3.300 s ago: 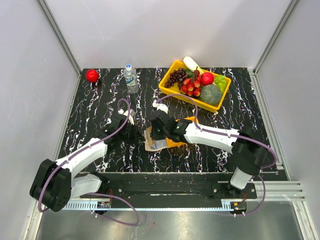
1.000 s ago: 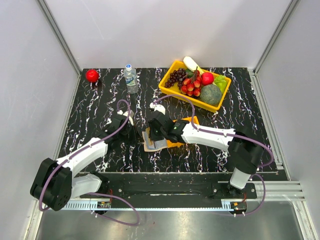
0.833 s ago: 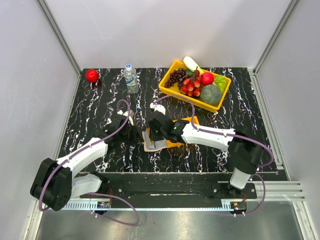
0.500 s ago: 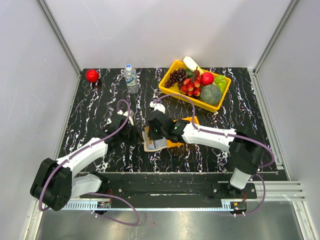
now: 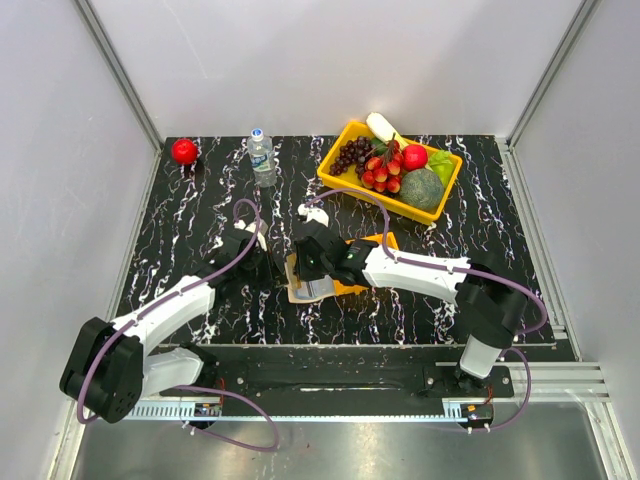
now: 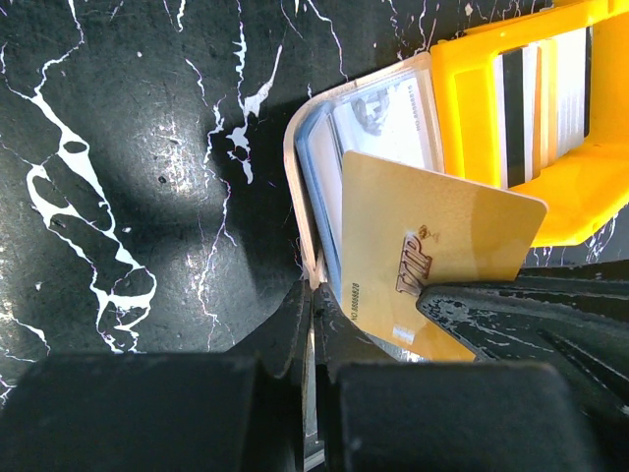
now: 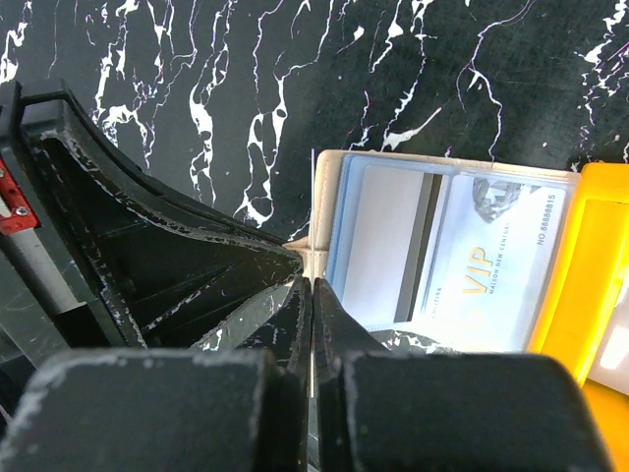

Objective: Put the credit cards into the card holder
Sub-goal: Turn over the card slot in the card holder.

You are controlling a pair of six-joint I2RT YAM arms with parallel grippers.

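Note:
The tan card holder (image 5: pixel 303 291) lies open beside the small orange tray (image 5: pixel 381 240). My left gripper (image 6: pixel 313 295) is shut on the holder's near edge (image 6: pixel 301 167). My right gripper (image 7: pixel 312 285) is shut on a gold credit card (image 6: pixel 437 246), which stands tilted over the holder's sleeves; in the right wrist view it shows only edge-on (image 7: pixel 313 197). Pale cards (image 7: pixel 491 256) sit in the holder's clear sleeves. More credit cards (image 6: pixel 545 98) lie in the orange tray (image 6: pixel 472 118). Both grippers meet above the holder (image 5: pixel 290 265).
A yellow basket (image 5: pixel 339 180) of fruit stands at the back right. A water bottle (image 5: pixel 262 157) and a red ball (image 5: pixel 184 151) stand at the back left. The left gripper's black fingers (image 7: pixel 147 236) fill the left of the right wrist view.
My right gripper has crept slightly left over the card holder with the gold card. The left gripper has stayed in place on the holder.

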